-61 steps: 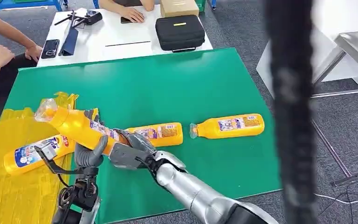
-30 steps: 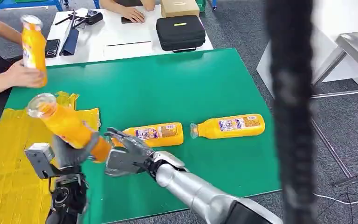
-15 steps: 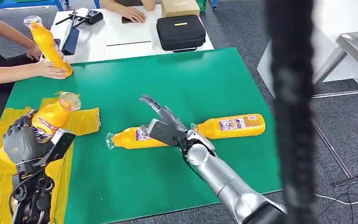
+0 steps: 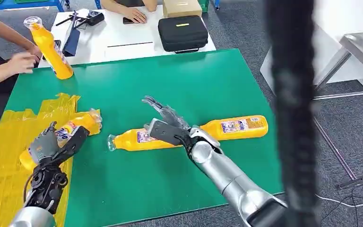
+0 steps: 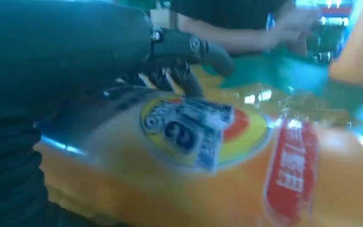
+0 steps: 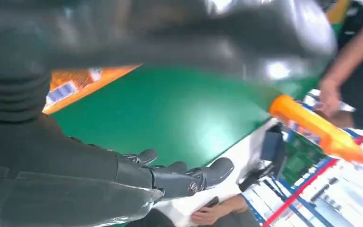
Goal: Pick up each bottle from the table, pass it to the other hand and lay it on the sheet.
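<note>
Head view is showing you the left hand [image 4: 47, 144] at the lower left of the frame, lying over a yellow bottle [image 4: 78, 124] that is resting on the yellow sheet [image 4: 9, 184]. Its dark fingers are resting across the bottle's body, and the capped end is pointing toward the middle of the green table [image 4: 137, 75]. You are seeing the same hand up close from the left wrist, where the labelled bottle [image 5: 208, 156] is sitting under the fingers [image 5: 189, 47]; that picture is blurred, so whether the hand is gripping, or how firmly, I cannot tell.

Near the centre of the head frame the right hand [image 4: 165, 122] is hovering with its fingers spread and holding nothing. It is sitting just above a second bottle [image 4: 132, 140], which is lying on its side on the green surface with its cap toward the left. The right wrist view is showing you those fingers [image 6: 179, 177] stretched out over bare green table [image 6: 170, 113].

A third bottle [image 4: 238, 126] is lying on its side just to the right of the right hand, its cap end close to the wrist.

At the upper left of the head frame a fourth bottle [image 4: 49, 47] is standing tilted at the table's far edge, and a person's hand [image 4: 22, 61] is drawing back from it. Behind, at the top of the frame, a black case [image 4: 183, 32] is resting on a white table [image 4: 132, 40].
</note>
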Motion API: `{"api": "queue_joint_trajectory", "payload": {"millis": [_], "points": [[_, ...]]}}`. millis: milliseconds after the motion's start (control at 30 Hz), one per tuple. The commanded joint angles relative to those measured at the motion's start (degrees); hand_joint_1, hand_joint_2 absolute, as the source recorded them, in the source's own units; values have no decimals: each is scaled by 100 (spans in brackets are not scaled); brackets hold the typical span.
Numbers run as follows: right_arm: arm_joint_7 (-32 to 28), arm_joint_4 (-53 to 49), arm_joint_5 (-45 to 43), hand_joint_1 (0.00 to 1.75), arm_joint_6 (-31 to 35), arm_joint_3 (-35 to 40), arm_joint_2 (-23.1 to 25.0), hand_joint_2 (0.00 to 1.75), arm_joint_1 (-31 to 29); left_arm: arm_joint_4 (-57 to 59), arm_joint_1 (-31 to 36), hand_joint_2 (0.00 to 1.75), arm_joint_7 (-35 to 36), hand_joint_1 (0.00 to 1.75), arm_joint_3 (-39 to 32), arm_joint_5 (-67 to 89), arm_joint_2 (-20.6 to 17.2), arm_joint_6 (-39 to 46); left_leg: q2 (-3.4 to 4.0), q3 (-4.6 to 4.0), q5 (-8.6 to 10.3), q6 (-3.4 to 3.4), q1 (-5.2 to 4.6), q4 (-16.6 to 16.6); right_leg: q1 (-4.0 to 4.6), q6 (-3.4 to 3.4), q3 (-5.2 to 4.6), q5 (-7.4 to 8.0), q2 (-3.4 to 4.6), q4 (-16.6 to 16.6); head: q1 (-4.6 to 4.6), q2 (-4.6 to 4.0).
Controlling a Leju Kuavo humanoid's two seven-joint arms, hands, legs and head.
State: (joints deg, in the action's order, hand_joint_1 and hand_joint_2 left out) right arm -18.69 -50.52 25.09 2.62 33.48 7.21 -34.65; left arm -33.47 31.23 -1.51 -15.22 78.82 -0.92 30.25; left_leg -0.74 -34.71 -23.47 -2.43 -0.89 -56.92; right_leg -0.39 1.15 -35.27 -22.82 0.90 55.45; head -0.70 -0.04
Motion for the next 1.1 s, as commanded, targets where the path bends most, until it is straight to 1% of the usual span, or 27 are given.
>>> {"api": "queue_joint_trajectory", "payload": {"millis": [33, 67, 100, 133, 167, 267, 300, 333, 367, 400, 467, 500, 533, 567, 633, 667, 700, 733, 767, 900, 967, 1000, 1033, 1100], "points": [[230, 853, 312, 0, 59, 528, -10, 175, -536, 1388, 536, 175, 21, 0, 166, -177, -296, -288, 6, 15, -6, 12, 2, 1, 1, -2, 14, -6, -2, -1, 0, 0], [451, 960, 625, 0, 178, 664, 2, 175, -601, 1355, 521, 175, -17, 0, 184, -248, -269, -396, 0, 19, -6, 14, 1, 3, 0, -3, 17, -6, -2, 3, 0, 0], [451, 960, 625, 0, 178, 664, 2, 175, -601, 1355, 521, 0, -17, 0, 184, -248, -269, -396, -5, 23, -8, 17, 1, 2, 1, -3, 22, -8, -6, 5, -2, 0], [565, 1044, 787, 0, 198, 696, 24, 175, -634, 1323, 514, 0, -58, 0, 184, -326, -246, -443, -3, 18, -4, 15, -1, 1, -1, -4, 13, -4, -1, 9, 0, 0], [654, 1168, 933, 0, 161, 732, 58, 175, -673, 1287, 509, 0, -93, 0, 209, -381, -214, -449, 6, 27, -9, 29, 6, -5, 6, -7, 20, -5, 2, 13, 0, 0], [939, 1600, 1397, 0, 190, 859, 166, 175, -816, 1187, 483, 0, -294, 0, 188, -662, -141, -493, -5, 26, 4, 30, 2, 2, 1, -6, 18, -3, -4, 13, 0, 0], [1044, 1821, 1553, 0, 175, 886, 225, 175, -881, 1125, 483, 0, -617, 0, 79, -1000, -92, -672, -7, 25, 7, 28, 1, 3, 0, -6, 17, -2, -4, 14, 0, 0], [1100, 1932, 1666, 0, 204, 906, 252, 175, -907, 1097, 482, 0, -683, 0, 83, -1107, -89, -763, 2, 37, -1, 45, 11, -4, 11, -10, 31, -5, -6, 14, -2, 0], [1213, 2092, 1830, 0, 193, 933, 298, 175, -938, 992, 465, 0, -910, 0, 49, -1374, -59, -868, -3, 30, 7, 36, 3, 2, 2, -12, 21, 1, -3, 14, 2, 0], [1286, 2170, 1915, 0, 180, 941, 312, 175, -942, 929, 454, 0, -1155, 0, -13, -1642, -38, -1028, -2, 35, 5, 42, 7, 0, 7, -21, 27, 6, -6, 13, -2, 0], [1373, 2277, 1987, 0, 155, 918, 329, 175, -932, 819, 438, 0, -1375, 0, -39, -1921, -8, -1237, -12, 29, 12, 36, 2, 1, 1, -20, 18, 6, -12, 16, 0, 0], [1598, 2404, 2176, 0, 160, 924, 337, 175, -921, 588, 365, 0, -1809, 0, -107, -2564, 35, -1692, -19, 27, 17, 34, 0, 3, -1, -20, 17, 7, -17, 16, 0, 0], [1722, 2478, 2345, 0, 174, 959, 337, 175, -915, 399, 279, 0, -2113, 0, -26, -2976, 39, -2060, -17, 32, 15, 39, 5, 2, 3, -21, 24, 6, -19, 14, -2, 0], [1698, 2577, 2370, 0, 65, 918, 357, 175, -890, 122, 155, 0, -2481, 0, -30, -3530, 74, -2553, -14, 36, 14, 43, 8, 0, 7, -21, 30, 5, -21, 13, 0, 0], [1777, 2770, 2490, 0, -44, 908, 404, 175, -880, -439, -117, 0, -2728, 0, 208, -4253, 92, -3048, -12, 37, 17, 36, 3, 5, 1, -20, 28, 7, -13, 12, 0, 0], [1778, 2821, 2494, 0, -88, 896, 421, 175, -867, -615, -196, 0, -2807, 0, 227, -4459, 121, -3160, -13, 38, 18, 32, -1, 7, -2, -20, 28, 7, -11, 13, -2, 0], [1789, 2932, 2544, 0, -144, 887, 454, 175, -823, -1210, -474, 0, -2834, 0, 448, -5004, 131, -3500, -5, 43, 14, 38, 3, 8, 2, -20, 35, 7, -8, 8, 0, 0], [1813, 3030, 2567, 0, -220, 863, 485, 175, -791, -1521, -606, 0, -2813, 0, 637, -5372, 120, -3622, 0, 45, 10, 44, 8, 4, 7, -21, 38, 5, -7, 9, 0, 0], [1898, 3129, 2664, 0, -313, 892, 515, 175, -741, -1852, -745, 0, -2759, 0, 856, -5842, 97, -3800, -4, 38, 14, 33, 3, 7, 2, -21, 29, 8, -4, 10, 0, 0], [1929, 3146, 2700, 0, -285, 910, 524, 175, -688, -1995, -806, 0, -2685, 0, 971, -5952, 81, -3792, -21, 37, 16, 33, 6, 4, 5, -23, 29, 4, -24, 12, 0, 0], [1936, 3180, 2719, 0, -362, 902, 540, 175, -679, -2007, -803, 0, -2764, 0, 1069, -6118, 53, -3835, -23, 50, 5, 47, 16, 0, 15, -26, 47, -5, -33, 8, 0, 0], [2028, 3252, 2829, 33, -533, 968, 541, 175, -638, -2104, -839, 0, -2807, 0, 1196, -6343, 40, -3884, -21, 41, 10, 41, 11, 1, 10, -25, 36, 0, -28, 11, 2, 0], [2020, 3279, 2861, 175, -583, 996, 542, 175, -596, -2166, -858, 0, -2826, 0, 1241, -6425, 48, -3899, -21, 41, 12, 39, 11, 3, 10, -25, 35, 2, -26, 9, 2, 0], [1972, 3347, 2868, 175, -685, 971, 543, 175, -520, -2362, -941, 0, -2775, 0, 1467, -6756, 11, -3906, -22, 43, 9, 44, 12, 5, 11, -25, 37, 3, -28, 7, 0, 0]]}}
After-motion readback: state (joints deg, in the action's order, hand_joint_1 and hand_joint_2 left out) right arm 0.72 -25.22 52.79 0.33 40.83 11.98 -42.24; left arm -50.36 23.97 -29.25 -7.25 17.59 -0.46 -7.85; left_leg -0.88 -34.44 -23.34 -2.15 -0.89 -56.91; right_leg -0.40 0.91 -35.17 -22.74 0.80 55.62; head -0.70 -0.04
